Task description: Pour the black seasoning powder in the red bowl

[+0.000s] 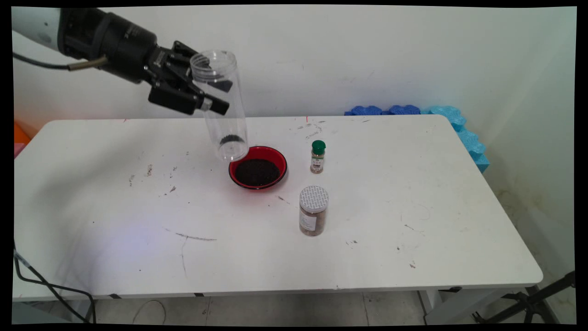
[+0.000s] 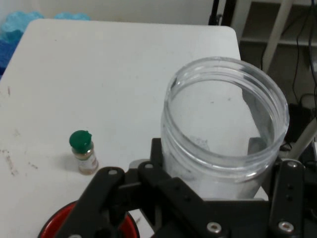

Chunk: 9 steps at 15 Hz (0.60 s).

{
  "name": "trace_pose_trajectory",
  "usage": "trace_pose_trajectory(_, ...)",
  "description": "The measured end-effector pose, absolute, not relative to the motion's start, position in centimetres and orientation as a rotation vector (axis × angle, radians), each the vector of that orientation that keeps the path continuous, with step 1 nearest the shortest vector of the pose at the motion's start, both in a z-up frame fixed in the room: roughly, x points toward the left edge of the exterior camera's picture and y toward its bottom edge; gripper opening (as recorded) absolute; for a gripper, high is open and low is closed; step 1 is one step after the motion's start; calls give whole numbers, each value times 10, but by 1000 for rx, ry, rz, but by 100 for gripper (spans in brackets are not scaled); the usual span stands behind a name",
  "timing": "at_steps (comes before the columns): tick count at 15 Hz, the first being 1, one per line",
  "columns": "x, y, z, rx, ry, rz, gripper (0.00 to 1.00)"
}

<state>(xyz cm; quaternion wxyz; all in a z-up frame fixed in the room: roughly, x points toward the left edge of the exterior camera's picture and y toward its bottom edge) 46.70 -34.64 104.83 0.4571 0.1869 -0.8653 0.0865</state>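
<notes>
Inspector A: The gripper (image 1: 209,87) is closed round a clear plastic jar (image 1: 220,105), mouth up, few dark grains remaining.

Inspector B: Confirmed. Below it sits a red bowl (image 1: 258,168) of dark grains on the counter (image 1: 115,207).

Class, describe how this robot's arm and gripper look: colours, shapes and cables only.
A white arm link ends in a black cylindrical wrist. The black gripper has two fingers on bolted linkage bars. A dark cable hangs beneath the wrist.

We log: jar (image 1: 220,103) clear smooth plastic | bowl (image 1: 280,162) glossy red | table (image 1: 413,193) matt white, scuffed | spice bottle (image 1: 317,157) glossy green plastic cap | larger jar (image 1: 313,210) textured silvery lid
</notes>
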Motion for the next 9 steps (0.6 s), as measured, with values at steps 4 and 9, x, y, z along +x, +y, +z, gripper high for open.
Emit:
trace_pose_trajectory(4, 459, -343, 1034, 488, -2128, 192, 0)
trace_pose_trajectory(9, 448, -338, 992, 528, -2121, 172, 0)
